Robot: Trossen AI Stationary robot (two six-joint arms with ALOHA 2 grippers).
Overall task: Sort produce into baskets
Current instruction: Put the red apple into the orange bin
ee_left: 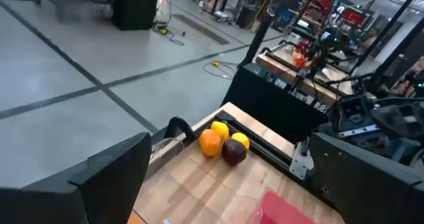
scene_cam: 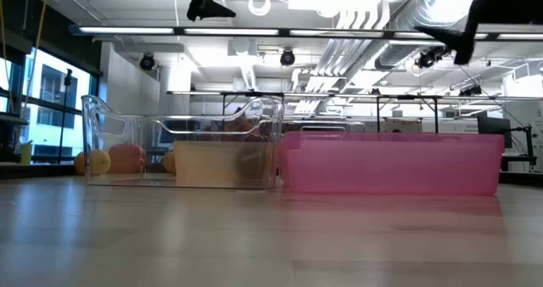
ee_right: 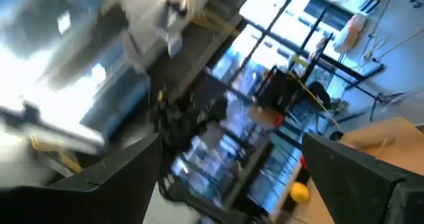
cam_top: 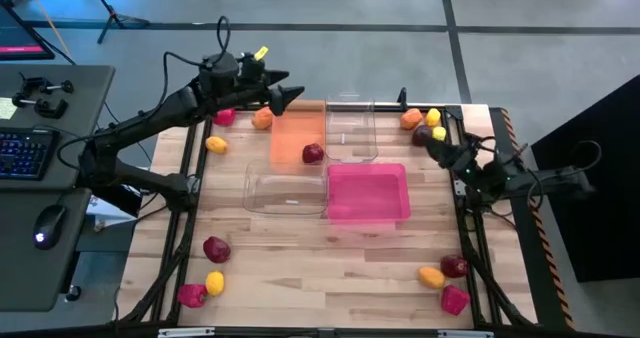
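The left arm reaches across the counter's [cam_top: 330, 263] far edge, its left end effector [cam_top: 290, 96] raised, fingers spread and empty, above the orange basket [cam_top: 295, 138] holding one maroon fruit [cam_top: 313, 154]. The right end effector [cam_top: 440, 150], also spread, hovers beside the far-right produce cluster [cam_top: 422, 125]. Clear baskets [cam_top: 350, 128] and a pink basket [cam_top: 368, 193] sit mid-counter.

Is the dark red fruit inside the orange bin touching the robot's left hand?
Apart. The high view shows the maroon fruit lying in the orange bin, with bare bin floor between it and the left hand.
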